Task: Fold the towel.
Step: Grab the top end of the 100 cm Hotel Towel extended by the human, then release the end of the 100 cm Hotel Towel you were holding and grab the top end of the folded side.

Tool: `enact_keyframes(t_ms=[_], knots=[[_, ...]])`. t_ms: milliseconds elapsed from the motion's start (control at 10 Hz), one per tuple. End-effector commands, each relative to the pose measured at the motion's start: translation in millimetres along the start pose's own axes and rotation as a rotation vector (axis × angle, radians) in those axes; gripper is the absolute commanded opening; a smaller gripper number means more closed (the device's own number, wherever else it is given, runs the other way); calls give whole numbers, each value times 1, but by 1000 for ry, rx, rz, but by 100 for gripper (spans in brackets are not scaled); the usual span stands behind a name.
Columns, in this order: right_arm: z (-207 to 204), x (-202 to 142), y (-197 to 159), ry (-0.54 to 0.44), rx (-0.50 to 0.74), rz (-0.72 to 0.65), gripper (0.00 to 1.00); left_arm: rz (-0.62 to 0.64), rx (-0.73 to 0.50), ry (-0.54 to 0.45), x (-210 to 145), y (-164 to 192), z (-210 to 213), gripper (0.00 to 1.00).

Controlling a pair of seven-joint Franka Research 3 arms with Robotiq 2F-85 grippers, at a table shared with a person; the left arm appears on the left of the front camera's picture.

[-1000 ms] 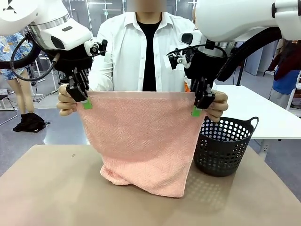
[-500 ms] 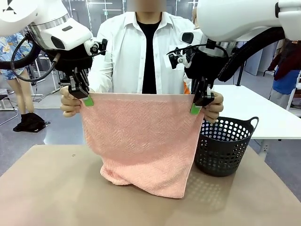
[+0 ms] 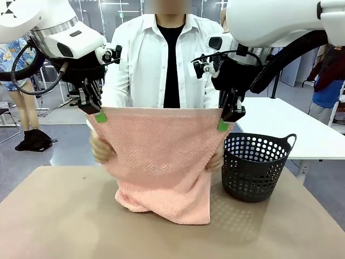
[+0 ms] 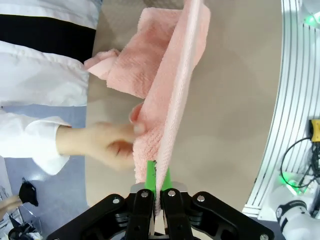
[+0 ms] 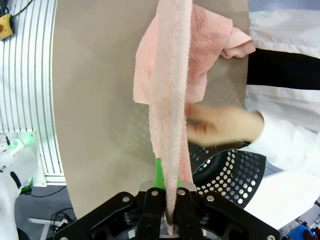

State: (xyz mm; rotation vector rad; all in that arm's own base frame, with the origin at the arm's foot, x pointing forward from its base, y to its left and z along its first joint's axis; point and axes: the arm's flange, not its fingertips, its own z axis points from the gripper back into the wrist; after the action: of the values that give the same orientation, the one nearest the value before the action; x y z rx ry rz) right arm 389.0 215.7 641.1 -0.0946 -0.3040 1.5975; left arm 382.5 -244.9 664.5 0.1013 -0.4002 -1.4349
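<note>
Both top corners of the salmon-pink terry-cloth towel [image 3: 161, 156] are pinched — my left gripper [image 3: 99, 115] and right gripper [image 3: 225, 122] clamp them; its bottom bunches on the tan table [image 3: 54, 216], beside the dark perforated plastic basket [image 3: 253, 167].

A long white rectangular table [image 3: 302, 121] stands off to the right on glossy grey floor [image 3: 54, 145]; dark glass-panelled walls [image 3: 108, 13] run behind.
</note>
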Motion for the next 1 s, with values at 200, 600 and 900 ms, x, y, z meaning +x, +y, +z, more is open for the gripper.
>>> enact_keyframes(t_ms=[200,600,900], knots=[[0,0,0,3,-4,2,0,-1,4,3,1,1,1,0],[0,0,0,3,-4,2,0,-1,4,3,1,1,1,0],[0,0,0,3,-4,2,0,-1,4,3,1,1,1,0]])
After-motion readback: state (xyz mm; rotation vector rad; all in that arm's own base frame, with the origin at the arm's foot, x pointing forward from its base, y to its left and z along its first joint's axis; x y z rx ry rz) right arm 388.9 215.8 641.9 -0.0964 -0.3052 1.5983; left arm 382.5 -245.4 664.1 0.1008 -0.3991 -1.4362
